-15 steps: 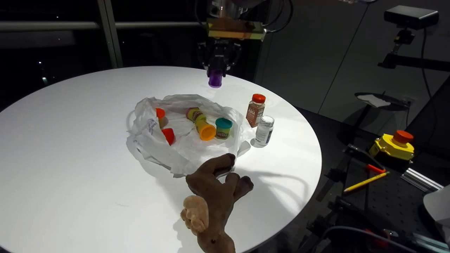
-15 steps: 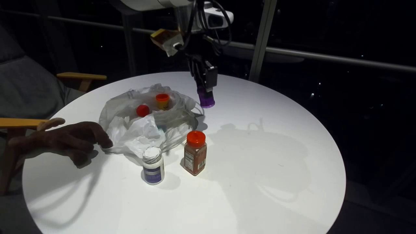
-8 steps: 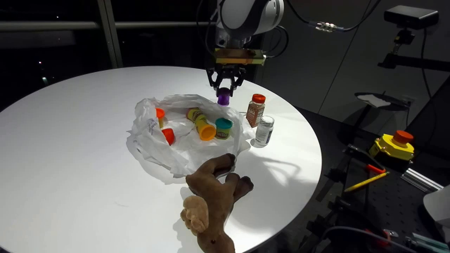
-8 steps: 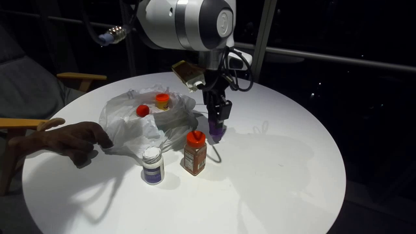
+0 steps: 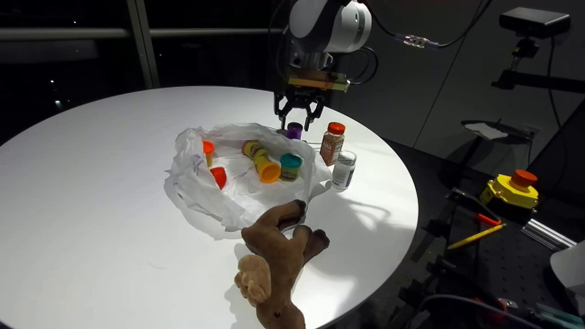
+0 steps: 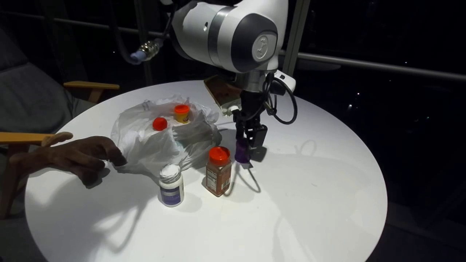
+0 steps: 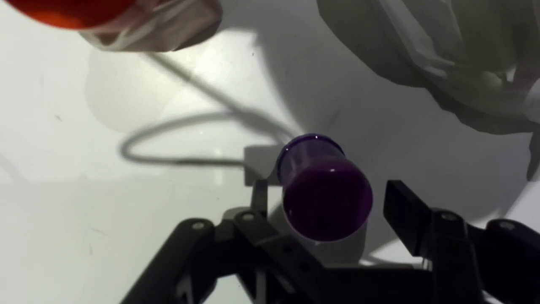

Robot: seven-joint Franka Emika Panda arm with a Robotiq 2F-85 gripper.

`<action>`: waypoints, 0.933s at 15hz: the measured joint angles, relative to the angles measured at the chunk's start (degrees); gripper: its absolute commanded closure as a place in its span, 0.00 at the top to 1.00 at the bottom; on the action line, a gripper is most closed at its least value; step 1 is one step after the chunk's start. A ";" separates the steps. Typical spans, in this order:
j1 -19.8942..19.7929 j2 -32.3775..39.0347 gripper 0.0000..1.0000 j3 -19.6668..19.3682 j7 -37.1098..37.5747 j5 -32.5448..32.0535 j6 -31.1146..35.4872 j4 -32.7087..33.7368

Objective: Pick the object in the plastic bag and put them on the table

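The purple tub (image 7: 325,192) stands on the table (image 5: 114,183) near the bag (image 6: 156,145), jaws of the gripper (image 5: 295,127) spread clear on both sides, probably so they can rise without tipping it

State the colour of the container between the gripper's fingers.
Purple. The container shows best in the wrist view, where its near end looks dark.

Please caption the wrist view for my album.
Parted black fingers flank, without touching, a purple, plastic-looking cylinder standing on a smooth white table.
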 measured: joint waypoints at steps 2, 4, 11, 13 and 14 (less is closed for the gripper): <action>0.38 -1.29 1.00 -0.03 -0.71 0.27 1.75 -0.40; 2.12 -4.61 1.00 -0.14 -0.73 0.13 3.65 -2.23; 16.37 -18.01 1.00 -0.58 3.82 -12.76 9.84 -14.74; 20.19 -19.83 1.00 0.57 5.85 -15.76 10.59 -17.52; 21.41 -20.17 1.00 1.66 6.21 -16.38 10.90 -18.45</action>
